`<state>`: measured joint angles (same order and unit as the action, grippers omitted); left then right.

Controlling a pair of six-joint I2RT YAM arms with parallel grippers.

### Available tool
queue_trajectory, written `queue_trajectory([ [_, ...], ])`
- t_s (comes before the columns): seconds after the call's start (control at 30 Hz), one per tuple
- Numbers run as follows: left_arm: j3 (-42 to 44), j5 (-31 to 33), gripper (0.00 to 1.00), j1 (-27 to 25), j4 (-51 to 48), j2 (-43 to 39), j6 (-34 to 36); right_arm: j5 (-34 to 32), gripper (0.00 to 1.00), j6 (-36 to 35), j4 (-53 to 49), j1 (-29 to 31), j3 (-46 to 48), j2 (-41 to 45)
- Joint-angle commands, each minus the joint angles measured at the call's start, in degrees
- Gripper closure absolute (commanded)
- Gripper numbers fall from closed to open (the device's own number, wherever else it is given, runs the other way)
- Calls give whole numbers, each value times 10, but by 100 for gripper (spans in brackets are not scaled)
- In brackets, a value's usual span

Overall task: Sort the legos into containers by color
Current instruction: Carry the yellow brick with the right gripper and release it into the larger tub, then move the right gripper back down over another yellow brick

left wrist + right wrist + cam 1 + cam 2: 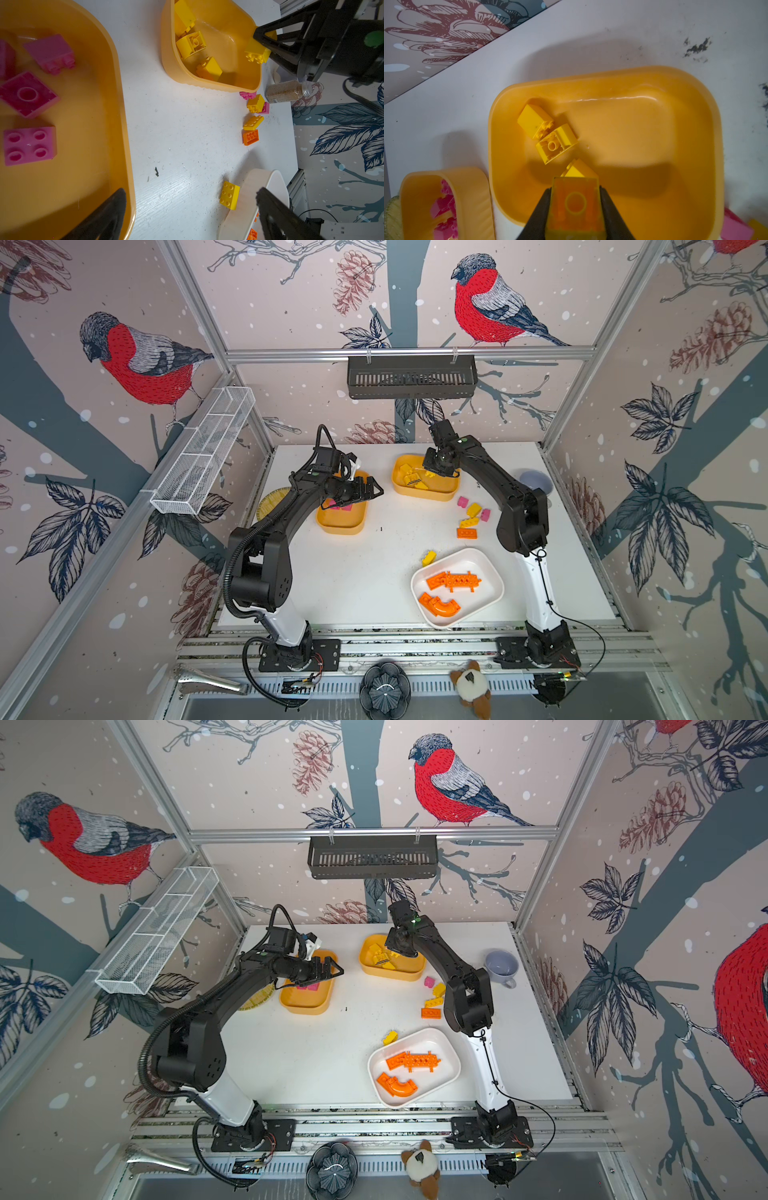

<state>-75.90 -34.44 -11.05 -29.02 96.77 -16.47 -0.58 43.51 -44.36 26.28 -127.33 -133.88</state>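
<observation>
My right gripper point(575, 199) is shut on a yellow brick point(575, 205), hovering over the back yellow-orange tub point(428, 495), which holds several yellow bricks point(556, 143). My left gripper point(374, 491) stands open and empty above the inner edge of the left yellow-orange tub point(340, 531), where pink bricks point(29, 143) lie. The white tub point(494, 576) at the front right holds orange pieces point(453, 580). Loose on the table between the tubs are pink point(462, 502), yellow point(473, 510) and orange point(466, 533) bricks. One yellow brick point(429, 558) lies against the white tub.
A grey-blue cup point(501, 965) stands at the back right behind the right arm. A spice jar point(286, 93) stands near it. The woven yellow plate point(270, 499) sits left of the tub with pink bricks. A black basket point(411, 377) hangs on the back rail.
</observation>
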Motion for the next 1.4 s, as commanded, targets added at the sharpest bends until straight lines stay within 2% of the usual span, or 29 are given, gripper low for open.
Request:
queue_trajectory([
  [0.0, -5, 2, 3, 2, -7, 1, 2, -3, 70, -8, 79, -10, 13, -6],
  [0.07, -4, 3, 3, 2, -10, 2, 3, 11, 63, -14, 110, -14, 17, -8],
  [0.13, -3, 6, 3, 2, -11, 2, 3, 23, 40, -19, 128, -16, 16, -11],
  [0.17, -3, 6, 3, 2, -10, 2, 3, 29, 35, -23, 131, -16, 16, -10],
  [0.3, 2, 5, 3, 2, -10, 5, 1, 45, 26, -53, 109, -15, 33, 14],
  [0.4, 6, 3, 3, 2, -9, 7, 0, 60, 22, -50, 58, -9, 71, 52],
  [0.53, 13, 1, 3, 2, -5, 8, -1, 74, 18, -1, -25, 9, 137, 111],
  [0.7, 14, -1, 3, 2, -11, 17, 8, 86, 14, 40, -76, 40, 235, 185],
  [0.83, 17, -2, 3, 3, -11, 19, 14, 116, 14, 13, -107, 60, 297, 221],
  [0.97, 25, -3, 3, 2, -9, 20, 18, 132, 12, 3, -145, 77, 354, 233],
  [1.07, 28, -5, 3, 3, -8, 18, 21, 144, 12, 15, -136, 91, 380, 237],
  [1.37, 39, -12, 3, 2, -5, 10, 28, 137, 13, -1, -135, 125, 392, 197],
])
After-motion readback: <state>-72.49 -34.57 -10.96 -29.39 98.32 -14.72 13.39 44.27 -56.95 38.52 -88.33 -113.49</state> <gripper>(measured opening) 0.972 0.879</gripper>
